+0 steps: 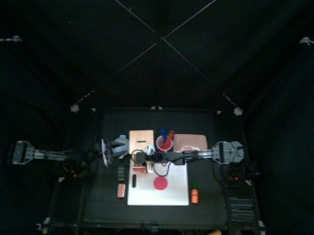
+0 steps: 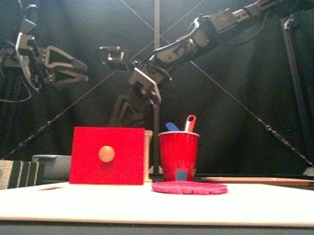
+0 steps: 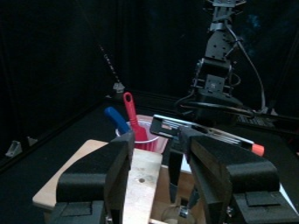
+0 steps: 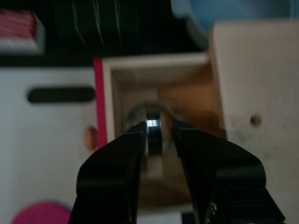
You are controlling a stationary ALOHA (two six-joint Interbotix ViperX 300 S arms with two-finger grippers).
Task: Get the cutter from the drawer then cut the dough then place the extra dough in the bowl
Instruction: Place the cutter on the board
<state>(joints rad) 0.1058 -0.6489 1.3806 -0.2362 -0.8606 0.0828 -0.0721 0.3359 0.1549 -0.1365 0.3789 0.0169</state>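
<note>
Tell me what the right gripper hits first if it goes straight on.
Probably the round metal cutter glinting ahead of the right gripper, in the pale wooden box's open drawer; depth is unclear.

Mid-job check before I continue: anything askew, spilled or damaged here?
Nothing stands out: the red drawer front of the pale wooden box is pulled open, the red cup stands upright, and the flat pink dough disc lies intact.

My claw (image 3: 166,144) hangs, jaws spread, beside the wooden box (image 3: 82,171). Beyond the box stand the red cup (image 3: 142,133) with its toy knives (image 3: 129,105) and the other arm (image 3: 216,70).
</note>
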